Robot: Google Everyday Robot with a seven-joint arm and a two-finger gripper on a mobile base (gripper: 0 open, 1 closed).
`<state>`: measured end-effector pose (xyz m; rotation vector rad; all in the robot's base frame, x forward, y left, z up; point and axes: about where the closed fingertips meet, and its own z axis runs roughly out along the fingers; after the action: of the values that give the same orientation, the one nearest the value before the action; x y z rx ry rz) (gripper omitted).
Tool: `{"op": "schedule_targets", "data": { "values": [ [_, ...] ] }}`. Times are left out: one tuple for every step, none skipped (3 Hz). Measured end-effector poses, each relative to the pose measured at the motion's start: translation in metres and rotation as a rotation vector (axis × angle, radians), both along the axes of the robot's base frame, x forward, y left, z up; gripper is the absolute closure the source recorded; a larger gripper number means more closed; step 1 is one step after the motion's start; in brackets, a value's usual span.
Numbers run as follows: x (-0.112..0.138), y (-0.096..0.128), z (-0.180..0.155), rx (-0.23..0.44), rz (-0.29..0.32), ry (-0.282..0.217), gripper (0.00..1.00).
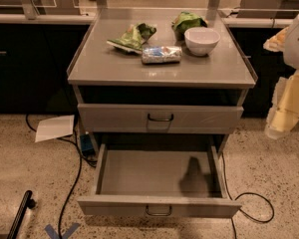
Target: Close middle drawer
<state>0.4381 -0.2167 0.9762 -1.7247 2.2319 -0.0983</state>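
While the middle drawer (149,176) stands pulled far out of the table (114,68) toward 6 o'clock, with nothing visible inside it but a dark shadow on its floor toward 3 o'clock, the gripper (284,108) hangs at the 3 o'clock edge of the view. It is level with the upper drawer (114,119) and well apart from both fronts, and it is wide open. The open drawer lies at 6 o'clock, below the upper one. Its low flat front runs from 9 to 3 o'clock, and that is its long axis. Its side walls run back toward 12 o'clock into the cabinet, so its travel is along the 6-to-12 line. I judge it a stiff sheet-metal box, light for its bulk and not fragile, likely to roll easily once started. The smooth grey face may be slippery under a glancing touch. The small dark handle (158,211) sits at the centre of the front. The best place to push is the flat face right at or just beside that loop, since pressure nearer the 9 or 3 o'clock end could skew the drawer in its guides. No grasp seems needed. On the table top a bowl (202,40), two green bags (133,37) and a silvery packet (161,54) rest toward 12 o'clock. A hard shove might jolt them.
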Motion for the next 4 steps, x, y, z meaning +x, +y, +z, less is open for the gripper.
{"op": "schedule_targets", "data": {
  "values": [
    [0.000, 0.000, 0.000, 0.000, 0.000, 0.000, 0.00],
    [0.004, 0.002, -0.010, 0.046, -0.029, -0.045, 0.00],
    [-0.016, 0.008, -0.049, 0.159, -0.139, -0.060, 0.00],
    [-0.035, 0.020, -0.105, 0.284, -0.297, -0.029, 0.00]
  ]
}}
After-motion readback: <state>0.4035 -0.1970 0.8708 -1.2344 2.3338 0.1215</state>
